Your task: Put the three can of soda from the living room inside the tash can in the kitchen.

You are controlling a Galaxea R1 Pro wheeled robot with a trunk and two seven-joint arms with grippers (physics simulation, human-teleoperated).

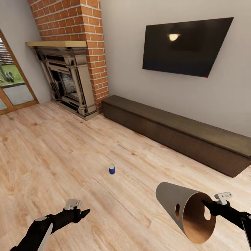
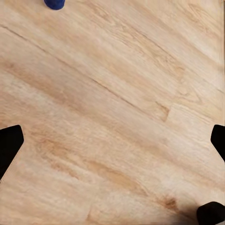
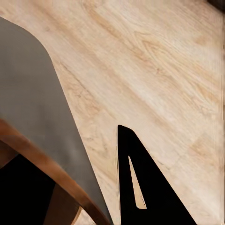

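One blue soda can point(image 1: 112, 169) stands on the floor point(image 1: 52, 153); right pincer point(image 1: 206, 203) grips the tipped trash can point(image 1: 181, 212); left pincer point(image 1: 85, 211) spread wide.

Head cam: high, angled down across wood floor point(image 1: 52, 153) toward fireplace point(image 1: 66, 80), TV point(image 1: 184, 47), bench point(image 1: 181, 136). Both wrist cams look down at the floor, close. Left wrist and head share the blue soda can point(image 2: 55, 3).

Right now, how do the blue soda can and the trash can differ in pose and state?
The blue soda can stands upright on the wood floor, free of both grippers; the trash can is off the floor, tipped sideways, its rim held by the right gripper. The soda can is far smaller, dark blue; the trash can is grey-beige, orange-brown inside. Both are round.
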